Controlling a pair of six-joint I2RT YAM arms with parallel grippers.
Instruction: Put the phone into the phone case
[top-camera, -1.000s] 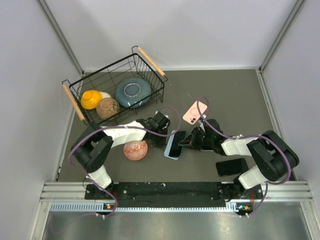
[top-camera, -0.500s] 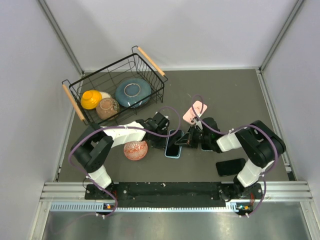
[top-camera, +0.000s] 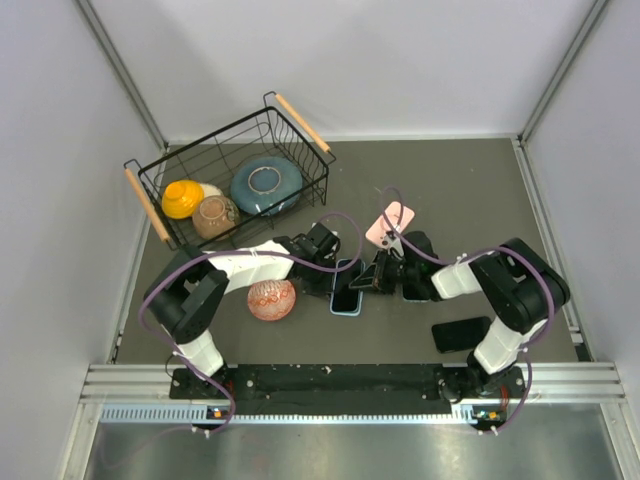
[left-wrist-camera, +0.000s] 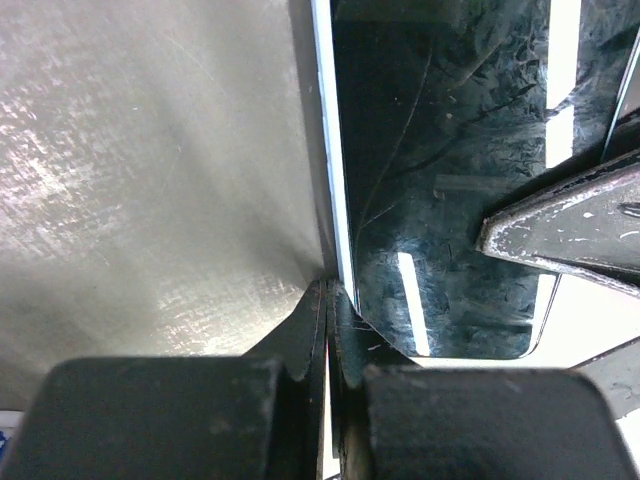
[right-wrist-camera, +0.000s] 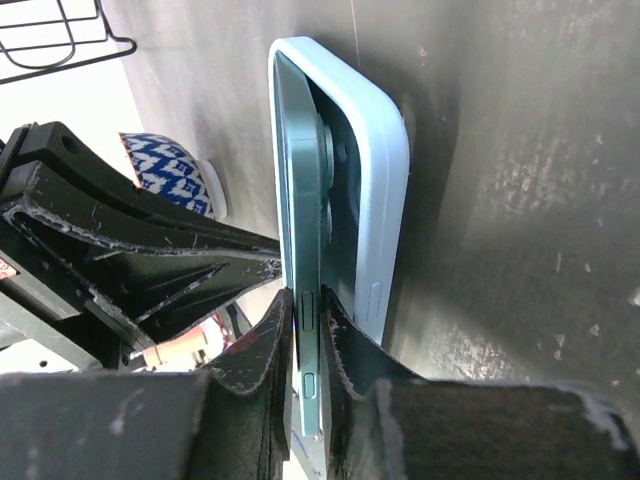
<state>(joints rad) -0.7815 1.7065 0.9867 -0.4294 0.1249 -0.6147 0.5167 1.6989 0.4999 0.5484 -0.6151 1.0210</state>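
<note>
While both arms converge on the middle of the grey worktop (top-camera: 470, 190), a wire basket (top-camera: 205, 138) sits at the far-left corner holding three bowls, and a patterned bowl (top-camera: 271, 299) lies between the left arm and the near edge.

Just right of that bowl, the left gripper (left-wrist-camera: 328, 300) has its fingers pressed together on the thin pale-blue rim of the phone case (right-wrist-camera: 378, 170), which lies flat at mid-table. The phone (right-wrist-camera: 298, 190), a dark-screened teal handset, lies within the case's open side. Its camera end is tucked against the case's inner wall and its near end stands slightly proud of the rim.

From the right, the right gripper (right-wrist-camera: 310, 340) pinches the phone's side edge between both fingers (right-wrist-camera: 262, 350), close by the side buttons, so the two grippers face each other across the case.

Beyond the right gripper, toward the far edge, a pink phone-shaped item (top-camera: 391, 222) rests flat. A black device (top-camera: 461, 333) lies near the near-right corner, well apart from the case.
</note>
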